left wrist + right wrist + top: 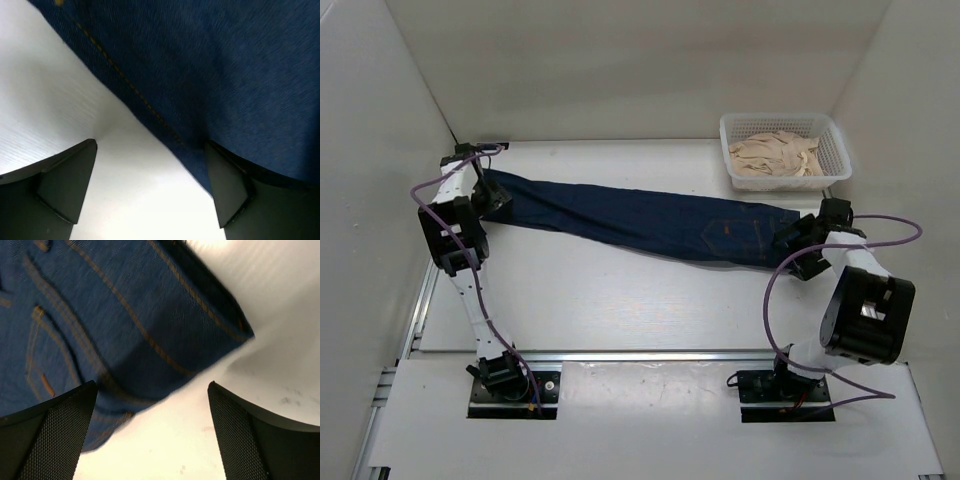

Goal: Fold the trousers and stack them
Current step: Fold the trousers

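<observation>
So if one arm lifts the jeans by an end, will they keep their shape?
Probably not: the trousers lie limp and wrinkled on the table, so a lifted end would likely sag. They seem heavyish for cloth; the stitched denim looks thick. The coarse weave should grip rather than slip.

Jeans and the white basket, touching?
Apart. The top external view shows a strip of bare table between the waist end of the jeans and the near wall of the white plastic basket.
</observation>
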{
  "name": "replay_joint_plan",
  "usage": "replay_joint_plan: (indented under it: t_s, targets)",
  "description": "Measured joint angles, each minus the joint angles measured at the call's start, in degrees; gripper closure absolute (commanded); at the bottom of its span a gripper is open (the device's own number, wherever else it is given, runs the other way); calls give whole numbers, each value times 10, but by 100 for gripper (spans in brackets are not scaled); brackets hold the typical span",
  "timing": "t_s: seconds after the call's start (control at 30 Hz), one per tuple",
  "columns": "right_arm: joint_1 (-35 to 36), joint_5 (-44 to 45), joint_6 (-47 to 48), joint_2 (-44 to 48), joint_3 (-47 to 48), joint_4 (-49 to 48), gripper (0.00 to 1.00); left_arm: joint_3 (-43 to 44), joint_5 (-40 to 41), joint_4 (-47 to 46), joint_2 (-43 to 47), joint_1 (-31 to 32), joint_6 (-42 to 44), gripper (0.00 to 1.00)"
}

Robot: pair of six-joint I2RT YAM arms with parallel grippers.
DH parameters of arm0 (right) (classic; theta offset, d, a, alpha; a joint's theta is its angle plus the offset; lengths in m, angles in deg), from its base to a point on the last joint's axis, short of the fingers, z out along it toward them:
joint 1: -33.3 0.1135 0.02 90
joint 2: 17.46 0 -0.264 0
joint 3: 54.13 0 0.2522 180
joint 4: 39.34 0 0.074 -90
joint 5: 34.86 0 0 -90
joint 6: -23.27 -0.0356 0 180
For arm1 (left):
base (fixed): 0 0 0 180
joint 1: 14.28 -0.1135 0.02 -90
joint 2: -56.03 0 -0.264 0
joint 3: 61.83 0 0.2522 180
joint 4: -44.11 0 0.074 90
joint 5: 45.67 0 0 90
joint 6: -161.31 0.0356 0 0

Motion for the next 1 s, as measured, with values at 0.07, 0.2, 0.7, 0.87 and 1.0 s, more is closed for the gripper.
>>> replay_joint_plan:
  t_s: [0.07,0.2,0.7,0.87,1.0]
  targets:
    - [-1,-3,-1,-29,-6,-28,15,12,-1,-2,-6,-2,-4,7]
    - [-1,-9,-10,-72,-9,-70,40,42,1,-1,-29,-4,-10,36]
    - [6,19,-12,-125,133,-34,100,148,-23,31,-72,-1,-28,90]
    - [13,24,-1,-122,264,24,100,240,-66,47,-63,-1,-33,90]
    - [14,33,13,-89,290,47,100,224,-87,39,-16,-6,-33,90]
